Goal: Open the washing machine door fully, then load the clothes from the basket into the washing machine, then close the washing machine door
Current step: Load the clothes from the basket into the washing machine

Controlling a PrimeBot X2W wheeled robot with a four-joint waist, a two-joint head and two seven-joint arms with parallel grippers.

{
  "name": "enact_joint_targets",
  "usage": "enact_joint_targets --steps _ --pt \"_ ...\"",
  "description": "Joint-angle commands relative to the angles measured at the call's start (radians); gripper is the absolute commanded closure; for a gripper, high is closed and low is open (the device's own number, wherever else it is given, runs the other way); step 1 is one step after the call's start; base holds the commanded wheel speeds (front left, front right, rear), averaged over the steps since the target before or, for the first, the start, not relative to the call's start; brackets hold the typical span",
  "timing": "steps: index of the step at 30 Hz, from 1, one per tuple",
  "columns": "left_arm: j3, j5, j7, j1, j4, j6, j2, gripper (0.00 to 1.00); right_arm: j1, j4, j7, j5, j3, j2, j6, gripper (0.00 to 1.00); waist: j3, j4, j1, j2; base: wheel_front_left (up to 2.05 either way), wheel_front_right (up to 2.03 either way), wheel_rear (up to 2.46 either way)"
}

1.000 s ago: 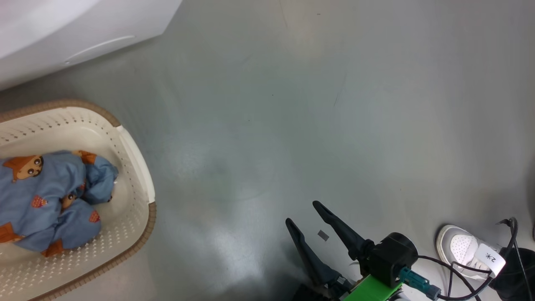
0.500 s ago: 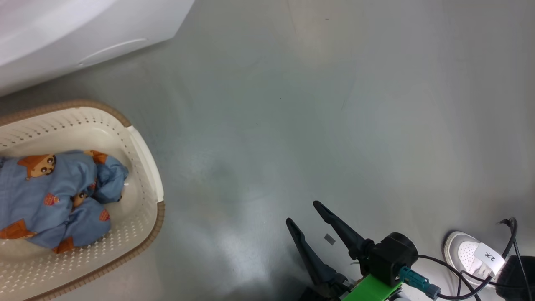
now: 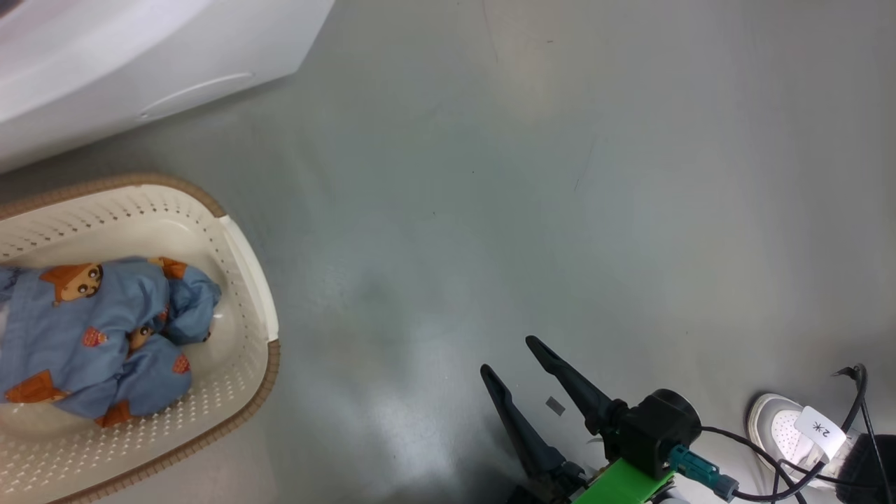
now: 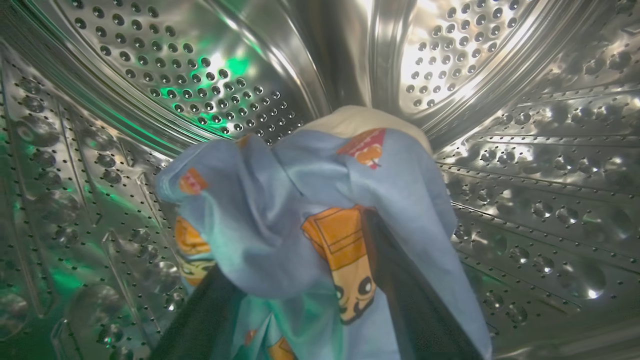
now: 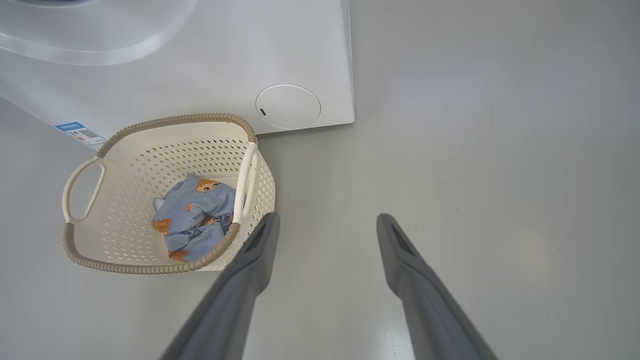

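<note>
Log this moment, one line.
left gripper: open in drum, garment draped on it | right gripper: open | basket: blue clothes inside

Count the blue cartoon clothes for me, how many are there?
2. One garment lies bunched in the basket; another garment is inside the steel drum. More may hide underneath.

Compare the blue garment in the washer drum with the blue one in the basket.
The drum garment is bunched up, surrounded by the steel drum; the basket garment lies crumpled on the floor of the basket. The drum garment is inside the machine already; the basket garment is not yet loaded. Both are blue with orange cartoon prints.
</note>
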Motion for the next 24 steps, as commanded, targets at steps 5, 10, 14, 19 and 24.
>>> enact_joint_targets --steps 5,10,14,19,24 --pt "-0.008 0.010 0.004 -0.018 -0.009 0.030 0.023 0.00 0.015 -0.011 -0.012 0.015 0.016 -0.010 0.002 0.00 -0.008 -0.002 0.0000 0.0000 0.00 0.00 0.00" --pt "-0.012 0.004 0.000 -0.015 -0.003 0.047 0.008 0.00 0.011 -0.012 -0.012 0.018 0.014 -0.010 0.002 0.00 -0.012 0.003 0.0000 0.0000 0.00 0.00 0.00" --pt "-0.014 -0.002 -0.001 -0.005 0.006 0.061 -0.001 0.00 0.006 -0.011 -0.012 0.021 0.016 -0.010 0.002 0.00 -0.021 0.008 0.0000 0.0000 0.00 0.00 0.00" --pt "-0.011 -0.021 -0.005 0.014 0.028 0.074 -0.018 0.00 -0.003 -0.005 -0.012 0.026 0.017 -0.010 0.002 0.00 -0.043 0.017 0.0000 0.0000 0.00 0.00 0.00" --pt "0.000 -0.043 -0.013 0.036 0.041 0.082 -0.036 0.00 -0.009 -0.002 -0.012 0.027 0.015 -0.010 0.002 0.00 -0.061 0.026 0.0000 0.0000 0.00 0.00 0.00"
